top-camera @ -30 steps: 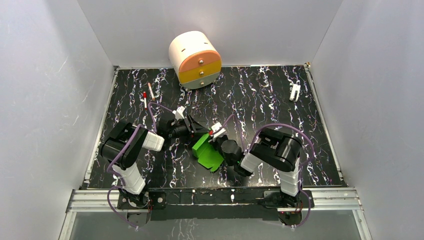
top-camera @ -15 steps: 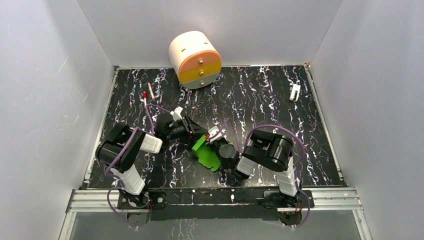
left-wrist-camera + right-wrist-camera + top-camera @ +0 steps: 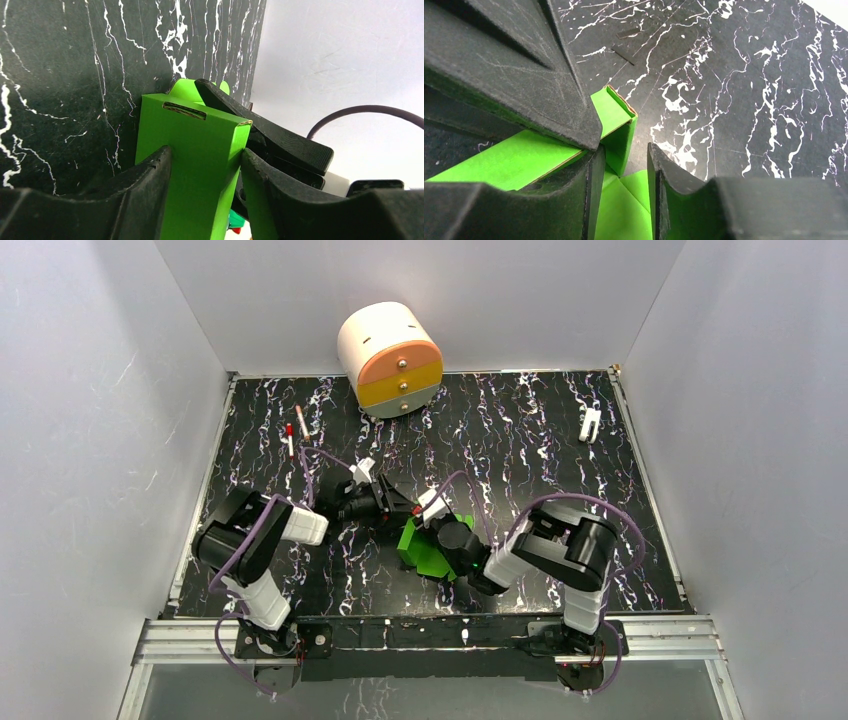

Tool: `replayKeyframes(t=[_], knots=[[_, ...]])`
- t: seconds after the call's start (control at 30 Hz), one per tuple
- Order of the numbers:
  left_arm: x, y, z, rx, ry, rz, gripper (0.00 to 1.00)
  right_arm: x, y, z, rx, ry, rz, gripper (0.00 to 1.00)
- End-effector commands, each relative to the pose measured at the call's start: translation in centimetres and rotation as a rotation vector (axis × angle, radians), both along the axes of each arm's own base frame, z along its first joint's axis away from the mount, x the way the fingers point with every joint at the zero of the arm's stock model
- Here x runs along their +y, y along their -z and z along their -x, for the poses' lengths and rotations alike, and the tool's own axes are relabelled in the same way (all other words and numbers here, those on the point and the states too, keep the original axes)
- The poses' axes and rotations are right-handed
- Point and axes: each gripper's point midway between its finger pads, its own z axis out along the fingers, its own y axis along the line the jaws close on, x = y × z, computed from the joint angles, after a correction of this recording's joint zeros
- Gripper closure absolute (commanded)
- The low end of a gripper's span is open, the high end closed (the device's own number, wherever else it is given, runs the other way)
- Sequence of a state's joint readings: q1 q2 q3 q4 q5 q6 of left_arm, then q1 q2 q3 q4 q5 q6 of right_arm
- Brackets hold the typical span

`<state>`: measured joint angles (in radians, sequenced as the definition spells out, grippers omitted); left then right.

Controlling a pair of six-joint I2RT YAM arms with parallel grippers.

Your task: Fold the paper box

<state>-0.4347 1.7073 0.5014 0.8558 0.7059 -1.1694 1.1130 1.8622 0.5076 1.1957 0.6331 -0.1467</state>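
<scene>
Bright green paper box (image 3: 428, 550) just nearer than the middle of the black, white-veined surface (image 3: 530, 440), between the two arms and met by both from opposite sides. Partly formed: in the left wrist view, an upright rectangular body with a narrow slot cut across its top face; in the right wrist view, a raised folded corner with a brown card edge showing, and flat green panels spread low beneath it. Left tool (image 3: 205, 151) reaching in from the left and with jaws apart at the paper box, one jaw across the broad face of the upright body, the other at its edge. Right tool (image 3: 625, 149) reaching in from the right with jaws apart, astride the raised corner; one jaw against the green wall, the other just clear of it, with dark surface visible in the gap. One black jaw of the left tool also seen in the right wrist view, lying across a green panel just beside that corner. Likewise a jaw of the right tool in the left wrist view, just behind the box. Well apart, at the far edge of the surface by the back wall, a cream round drawer unit (image 3: 390, 358), its orange and yellow drawer fronts turned toward the arms. Left of it, two thin white sticks (image 3: 302, 422) with red tips, lying close together. Near the far right corner, a small white clip-like piece (image 3: 590, 423).
</scene>
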Motion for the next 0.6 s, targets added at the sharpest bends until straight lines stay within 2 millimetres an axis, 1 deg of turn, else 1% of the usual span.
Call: replayKeyframes(t=[0.0,0.27,0.4,0.43,0.57], knots=[[-0.1,0.1,1.1,-0.006,0.057,-0.066,0.49,-0.4,-0.9,0.7,0.034,-0.011,-0.041,0.55],[1.1,-0.5,0.1,-0.081,0.022,-0.195,0.45,-0.9,-2.0,1.7,0.050,-0.051,-0.046,0.50],[1.8,-1.5,-0.3,-0.120,0.005,-0.241,0.40,-1.3,-3.1,1.9,0.051,-0.052,-0.046,0.45],[1.9,-1.8,-0.3,-0.134,0.006,-0.255,0.39,-1.4,-3.1,2.0,0.062,-0.054,-0.036,0.44],[2.5,-3.1,-0.6,-0.183,-0.009,-0.295,0.34,-1.7,-4.1,2.6,0.088,-0.069,-0.047,0.37]])
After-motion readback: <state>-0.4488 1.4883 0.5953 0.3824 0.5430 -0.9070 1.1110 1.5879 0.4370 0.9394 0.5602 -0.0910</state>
